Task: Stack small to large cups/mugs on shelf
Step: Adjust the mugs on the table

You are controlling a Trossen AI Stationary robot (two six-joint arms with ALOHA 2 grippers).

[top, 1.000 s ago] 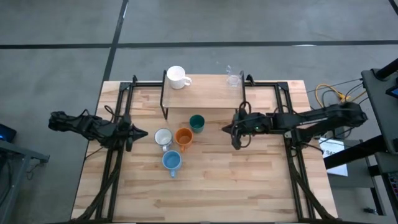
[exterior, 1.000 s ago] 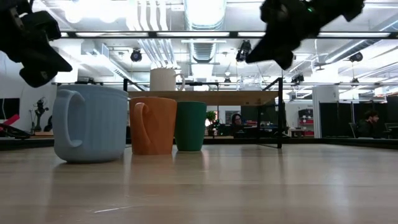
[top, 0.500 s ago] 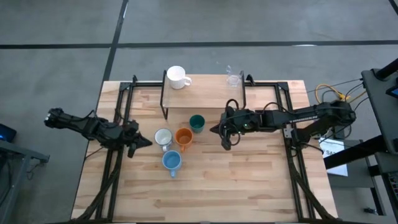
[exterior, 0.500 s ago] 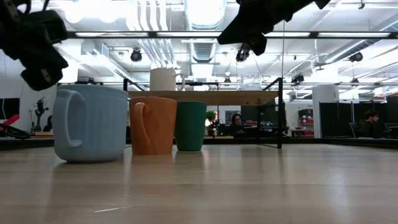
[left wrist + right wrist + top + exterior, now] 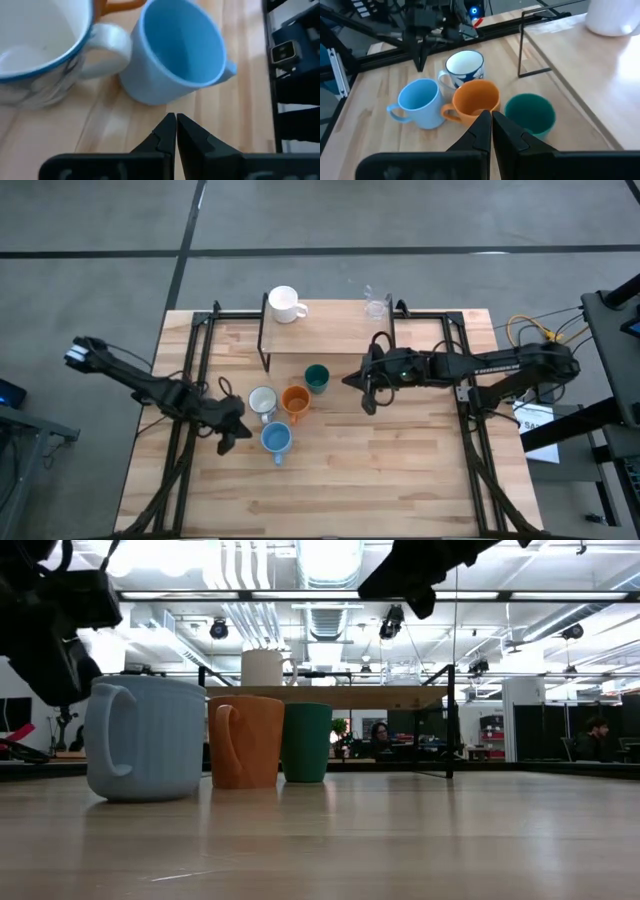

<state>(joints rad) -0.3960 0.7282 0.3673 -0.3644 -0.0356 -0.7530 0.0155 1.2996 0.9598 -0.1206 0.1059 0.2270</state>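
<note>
Light blue mug (image 5: pixel 176 56) just beyond left pincer (image 5: pixel 175 125)

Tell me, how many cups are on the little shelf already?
Two: a white mug and a clear glass stand on the shelf. Nothing is held; the left gripper and right gripper are shut and empty. The patterned mug, orange mug, green cup and blue mug wait on the table.

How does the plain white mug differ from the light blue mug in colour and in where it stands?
The plain white mug stands up on the small wooden shelf; the light blue mug stands on the table, grouped with other mugs. One is white, the other pale blue. Both are upright and have one handle.
</note>
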